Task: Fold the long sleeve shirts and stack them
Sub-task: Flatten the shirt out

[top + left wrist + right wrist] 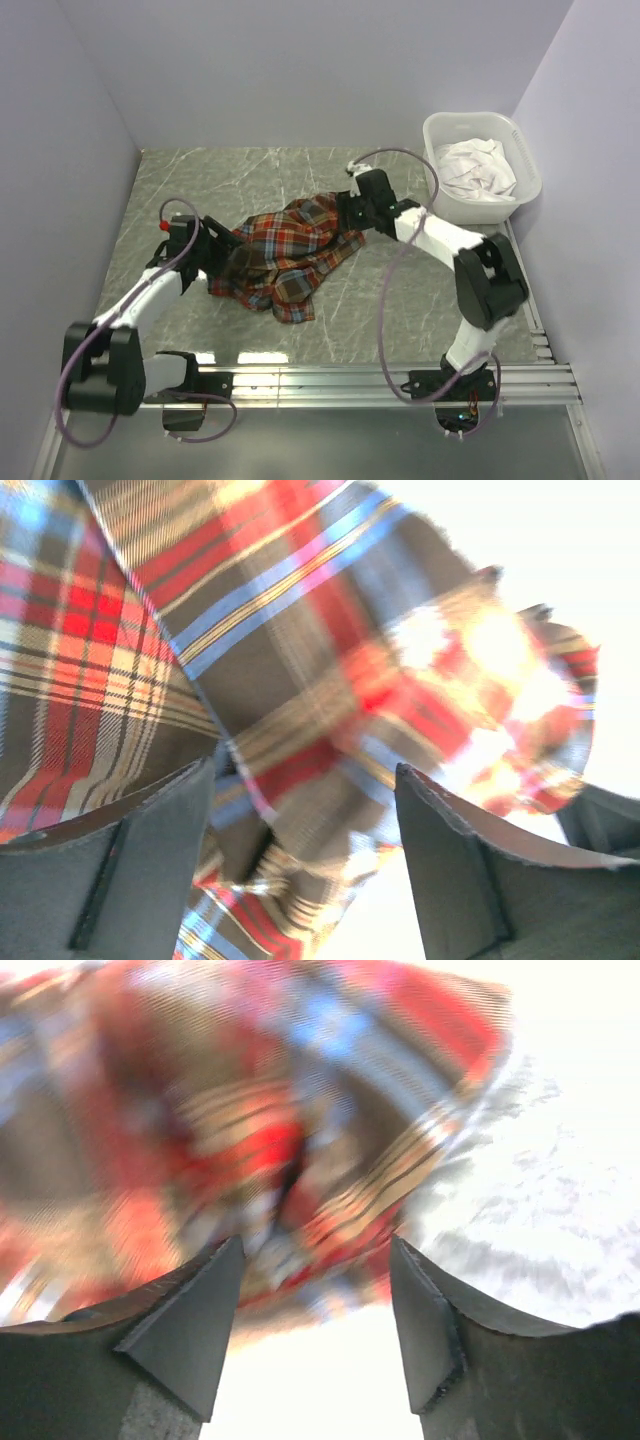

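Observation:
One long sleeve shirt [290, 252], plaid in red, orange, teal and dark brown, lies crumpled in the middle of the table. My left gripper [222, 260] is at the shirt's left edge. In the left wrist view the left gripper [302, 770] stands open, with plaid folds [290, 650] lying between and beyond its fingers, not pinched. My right gripper [345, 213] is at the shirt's upper right edge. In the right wrist view the right gripper [315, 1242] is open, and blurred plaid cloth [250, 1120] sits just past its tips.
A white plastic basket [525, 150] with white cloth [475, 168] in it stands at the back right corner. Greyish lavender walls enclose the marbled table [230, 175] on three sides. A metal rail [350, 378] runs along the near edge.

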Action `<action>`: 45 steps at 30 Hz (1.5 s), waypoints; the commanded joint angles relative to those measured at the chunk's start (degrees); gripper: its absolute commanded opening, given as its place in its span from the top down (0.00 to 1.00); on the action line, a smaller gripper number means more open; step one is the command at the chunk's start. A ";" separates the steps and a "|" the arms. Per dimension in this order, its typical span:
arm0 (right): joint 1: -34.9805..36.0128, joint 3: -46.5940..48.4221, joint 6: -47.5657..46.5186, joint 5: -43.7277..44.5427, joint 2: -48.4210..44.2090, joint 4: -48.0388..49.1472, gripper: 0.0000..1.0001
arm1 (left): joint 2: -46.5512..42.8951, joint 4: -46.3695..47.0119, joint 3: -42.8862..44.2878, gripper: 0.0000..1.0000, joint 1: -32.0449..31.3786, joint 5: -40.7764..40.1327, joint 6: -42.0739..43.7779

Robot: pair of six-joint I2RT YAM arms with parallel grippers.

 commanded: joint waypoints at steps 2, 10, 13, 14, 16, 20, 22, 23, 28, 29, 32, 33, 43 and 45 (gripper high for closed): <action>8.97 -5.51 -13.02 1.78 -13.44 1.99 0.31 | -6.99 -5.82 4.36 0.18 0.55 -8.07 5.04; 18.73 -4.49 -25.52 1.60 -11.10 -1.25 0.31 | -5.59 -9.17 8.15 0.17 4.33 -7.65 11.02; 20.49 -1.84 -28.16 1.51 -6.19 -2.93 0.33 | -5.93 -10.74 9.47 0.17 4.59 -7.55 13.31; 20.84 -1.31 -28.60 1.51 -5.21 -3.10 0.34 | -6.02 -11.27 9.73 0.16 4.68 -7.63 14.62; 21.81 0.53 -29.22 1.42 -2.58 -3.80 0.39 | -6.72 -11.71 10.17 0.16 4.68 -8.07 15.77; 23.13 3.17 -30.27 1.42 0.95 -5.38 0.45 | -7.43 -12.24 9.82 0.17 4.68 -10.08 17.79; 23.57 3.79 -30.71 2.64 2.53 -6.00 0.45 | -7.61 -12.24 9.38 0.17 4.68 -10.53 18.15; 23.75 3.71 -30.98 2.91 2.88 -5.39 0.46 | -7.61 -12.16 9.21 0.17 4.68 -10.62 18.41; 23.75 4.41 -30.54 4.83 5.52 -3.72 0.49 | -6.64 -11.89 9.38 0.17 4.68 -9.57 18.67; 23.84 4.67 -30.45 5.28 5.78 -3.46 0.51 | -6.64 -11.80 9.47 0.17 4.68 -9.40 18.76; 23.84 4.76 -30.54 7.39 5.44 -2.67 0.53 | -6.46 -11.80 9.38 0.17 4.68 -8.78 18.85; 23.84 4.67 -30.54 8.09 4.65 -2.14 0.54 | -6.38 -11.80 9.38 0.17 4.68 -8.78 18.94; 23.66 6.43 -29.40 9.95 3.32 -0.20 0.59 | -6.46 -11.80 9.12 0.17 4.68 -8.78 18.94; 23.75 7.30 -28.52 10.04 3.85 0.15 0.59 | -6.38 -11.80 9.20 0.17 4.68 -8.78 18.85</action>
